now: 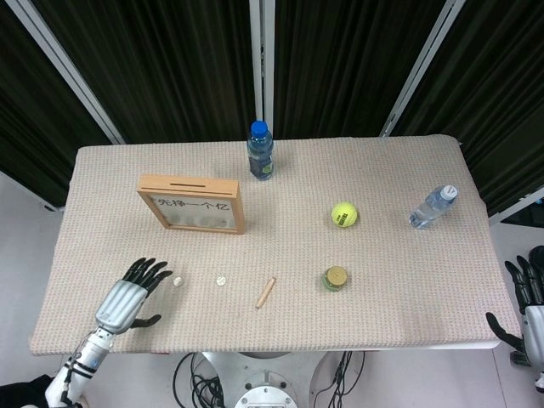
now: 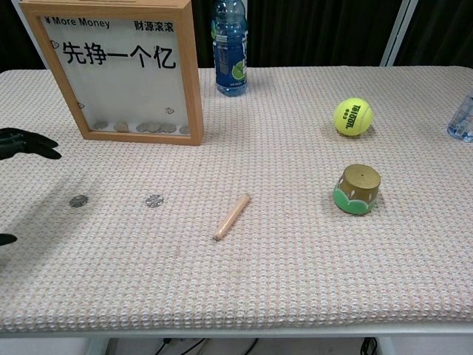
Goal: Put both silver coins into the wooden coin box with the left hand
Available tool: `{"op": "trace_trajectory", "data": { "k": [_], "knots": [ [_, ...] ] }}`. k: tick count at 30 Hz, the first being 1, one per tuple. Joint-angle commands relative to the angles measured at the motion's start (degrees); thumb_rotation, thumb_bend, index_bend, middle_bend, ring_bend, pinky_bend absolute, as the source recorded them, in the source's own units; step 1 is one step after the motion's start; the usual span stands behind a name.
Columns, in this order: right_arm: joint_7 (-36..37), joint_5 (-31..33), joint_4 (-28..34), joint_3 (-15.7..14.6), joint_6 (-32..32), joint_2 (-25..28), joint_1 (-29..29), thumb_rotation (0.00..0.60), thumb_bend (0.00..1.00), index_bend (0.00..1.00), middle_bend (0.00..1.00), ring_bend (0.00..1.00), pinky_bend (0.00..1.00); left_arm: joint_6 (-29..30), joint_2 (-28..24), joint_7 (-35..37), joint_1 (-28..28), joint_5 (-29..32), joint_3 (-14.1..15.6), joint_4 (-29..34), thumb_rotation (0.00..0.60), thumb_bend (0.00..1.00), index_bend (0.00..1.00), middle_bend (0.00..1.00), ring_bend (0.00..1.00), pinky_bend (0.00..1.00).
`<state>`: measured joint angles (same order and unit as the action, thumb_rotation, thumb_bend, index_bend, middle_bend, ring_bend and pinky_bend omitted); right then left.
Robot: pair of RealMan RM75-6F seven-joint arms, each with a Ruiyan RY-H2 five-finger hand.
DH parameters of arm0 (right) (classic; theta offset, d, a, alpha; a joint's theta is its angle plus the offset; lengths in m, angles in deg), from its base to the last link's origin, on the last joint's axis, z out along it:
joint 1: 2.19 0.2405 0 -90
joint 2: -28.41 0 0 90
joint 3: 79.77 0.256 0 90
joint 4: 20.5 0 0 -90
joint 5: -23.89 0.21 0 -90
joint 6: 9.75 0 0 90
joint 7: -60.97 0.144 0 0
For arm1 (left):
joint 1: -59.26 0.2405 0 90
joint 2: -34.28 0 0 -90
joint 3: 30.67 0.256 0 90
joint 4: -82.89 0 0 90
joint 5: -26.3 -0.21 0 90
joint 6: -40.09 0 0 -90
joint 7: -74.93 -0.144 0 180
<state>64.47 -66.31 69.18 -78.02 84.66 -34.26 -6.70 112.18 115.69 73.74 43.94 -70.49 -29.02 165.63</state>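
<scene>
- Lying flat on the woven tablecloth (image 1: 382, 280), the two silver coins sit side by side near the front left: the left coin (image 1: 178, 281) (image 2: 78, 200) and the right coin (image 1: 221, 280) (image 2: 154, 200), apart from each other.
- Behind them the wooden coin box (image 1: 194, 204) (image 2: 117, 70) stands upright, slot on its top edge, Chinese characters on its clear front pane and several coins resting at the bottom inside.
- The left hand (image 1: 127, 297) hovers over the table just left of the left coin, fingers spread and holding nothing; its dark fingertips (image 1: 157, 270) are close to that coin but do not touch it. In the chest view only its fingertips (image 2: 22, 142) show at the left edge.
- A short wooden stick (image 1: 266, 291) (image 2: 232, 217) lies to the right of the coins.
- Further right sits a small green pot with a brown lid (image 1: 336, 278) (image 2: 357, 189), and behind it a yellow tennis ball (image 1: 343, 214) (image 2: 352, 117).
- A blue-capped bottle (image 1: 260, 150) (image 2: 230, 46) stands upright at the back, beside the box.
- A clear water bottle (image 1: 432, 206) stands near the right side.
- The right hand (image 1: 531, 306) hangs off the table's right front corner, fingers apart and empty.
</scene>
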Motion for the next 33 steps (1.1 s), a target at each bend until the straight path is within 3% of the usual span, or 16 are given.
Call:
{"op": "trace_trajectory", "data": {
  "k": [1,6,12,19,27,33],
  "knots": [
    [0.12,0.62,-0.23,-0.02,-0.84,-0.02,0.15,0.6,0.18,0.0,0.0,0.0,0.0,-0.43,2.62,1.14,-1.22,0.78,-0.83,-2.25,0.6,0.17,0.23,0.08,0.0,0.07],
    [0.56,0.82,-0.46,-0.04,-1.25,-0.21,0.23,0.6,0.18,0.0,0.0,0.0,0.0,-0.39,5.47,1.7,-2.35,1.32,-1.53,-5.08,0.6,0.22,0.3,0.09,0.0,0.07],
    [1.22,1.59,-0.58,0.45,-1.15,0.2,0.16,0.6,0.18,0.0,0.0,0.0,0.0,-2.07,6.64,1.53,-3.18,3.09,-1.32,-6.43,0.6,0.28,0.32,0.09,0.0,0.07],
    [1.11,1.63,-0.49,0.52,-1.29,0.39,0.23,0.6,0.18,0.0,0.0,0.0,0.0,-2.91,8.18,1.46,-3.99,4.72,-1.53,-8.44,0.6,0.28,0.31,0.1,0.0,0.07],
    [1.62,1.98,-0.97,0.63,-1.89,0.25,0.46,0.6,0.18,0.0,0.0,0.0,0.0,-1.68,9.43,0.65,-4.11,4.85,-1.26,-9.89,0.6,0.28,0.41,0.1,0.0,0.07],
    [1.56,1.9,-0.77,0.65,-1.87,0.72,0.48,0.6,0.18,0.0,0.0,0.0,0.0,-2.34,10.38,0.95,-4.35,5.81,-1.0,-11.25,0.6,0.28,0.42,0.11,0.0,0.07]
  ]
}}
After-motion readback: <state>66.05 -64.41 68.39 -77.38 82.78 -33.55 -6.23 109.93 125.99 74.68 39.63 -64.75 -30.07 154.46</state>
